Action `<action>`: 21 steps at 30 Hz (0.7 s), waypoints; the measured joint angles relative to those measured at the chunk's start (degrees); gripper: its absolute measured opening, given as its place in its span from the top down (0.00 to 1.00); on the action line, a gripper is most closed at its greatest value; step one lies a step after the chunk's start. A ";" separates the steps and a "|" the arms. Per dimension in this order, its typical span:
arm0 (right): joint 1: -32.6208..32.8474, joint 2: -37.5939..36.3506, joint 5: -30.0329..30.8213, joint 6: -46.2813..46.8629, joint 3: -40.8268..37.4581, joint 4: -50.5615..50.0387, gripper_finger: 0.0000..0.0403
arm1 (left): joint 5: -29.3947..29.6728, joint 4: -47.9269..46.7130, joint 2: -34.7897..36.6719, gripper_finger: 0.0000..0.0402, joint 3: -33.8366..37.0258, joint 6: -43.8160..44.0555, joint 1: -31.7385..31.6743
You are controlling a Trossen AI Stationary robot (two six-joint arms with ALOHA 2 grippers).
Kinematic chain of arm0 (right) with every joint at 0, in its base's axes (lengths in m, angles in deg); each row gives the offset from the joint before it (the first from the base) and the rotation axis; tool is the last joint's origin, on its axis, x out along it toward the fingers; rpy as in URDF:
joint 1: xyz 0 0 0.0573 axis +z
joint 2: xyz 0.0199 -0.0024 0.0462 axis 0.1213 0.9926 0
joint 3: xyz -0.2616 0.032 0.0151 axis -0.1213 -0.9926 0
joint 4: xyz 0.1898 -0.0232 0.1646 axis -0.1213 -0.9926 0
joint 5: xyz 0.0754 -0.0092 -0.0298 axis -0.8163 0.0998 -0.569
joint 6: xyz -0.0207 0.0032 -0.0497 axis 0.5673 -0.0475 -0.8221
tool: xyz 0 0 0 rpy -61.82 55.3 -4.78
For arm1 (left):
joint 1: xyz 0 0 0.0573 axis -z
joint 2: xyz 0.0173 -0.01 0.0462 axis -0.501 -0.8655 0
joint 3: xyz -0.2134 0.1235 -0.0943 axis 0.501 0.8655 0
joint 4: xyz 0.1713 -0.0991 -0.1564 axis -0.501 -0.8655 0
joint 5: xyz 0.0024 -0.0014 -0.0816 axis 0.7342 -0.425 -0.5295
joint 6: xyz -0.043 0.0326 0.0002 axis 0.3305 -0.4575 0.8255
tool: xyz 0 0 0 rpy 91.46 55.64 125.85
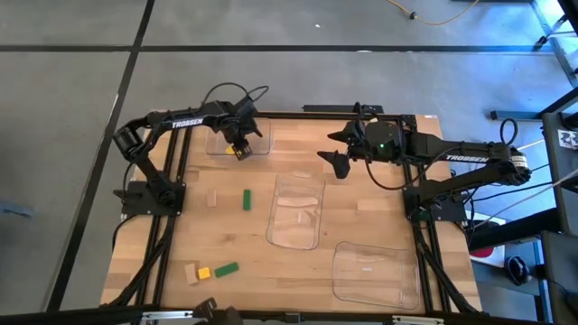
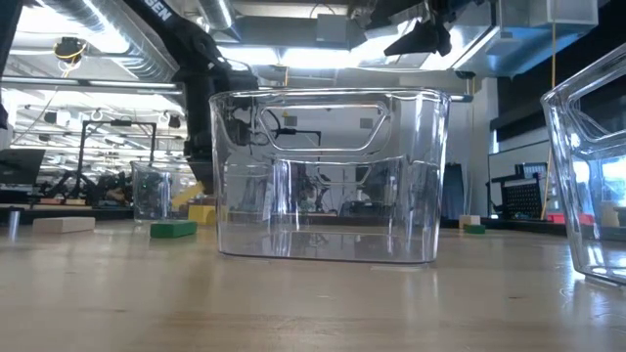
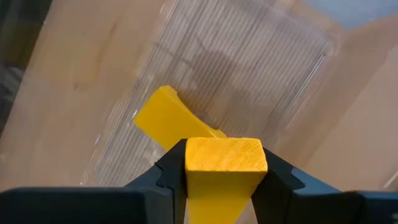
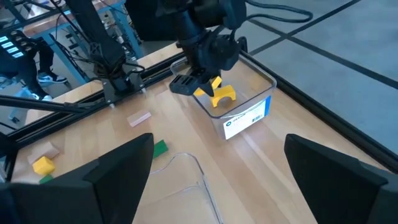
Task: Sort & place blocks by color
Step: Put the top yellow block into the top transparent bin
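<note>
Left gripper (image 1: pixel 240 150), high view: clamped on a yellow block (image 1: pixel 241 152) over the far clear tray (image 1: pixel 260 148); right gripper (image 1: pixel 340 163) hangs open mid-worktop. Left wrist view: the block (image 3: pixel 225 155) is pinched across flat faces above another yellow block (image 3: pixel 163 117) lying in the tray; likely light, rigid, smooth wood, so opposing flat sides suit best.

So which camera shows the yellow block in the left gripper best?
The left wrist view: the yellow block shows large, pinched between the left gripper fingers above the tray. The high and right wrist views show it small; the low view barely shows it.

Both arms (image 1: pixel 172 122) are showing dark casings, white TROSSEN lettering. Black cables are looping off them. A green light is glowing on the right arm (image 1: pixel 470 158).
</note>
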 joint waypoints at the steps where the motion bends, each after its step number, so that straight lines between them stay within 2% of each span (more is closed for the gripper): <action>1: 0.00 0.00 0.02 0.02 0.00 0.00 0.10 | 0.07 -0.07 0.00 0.71 0.00 0.10 0.23; 21: 0.00 0.02 1.53 2.16 0.00 0.04 0.10 | 1.39 -3.96 0.00 0.70 0.00 0.64 4.10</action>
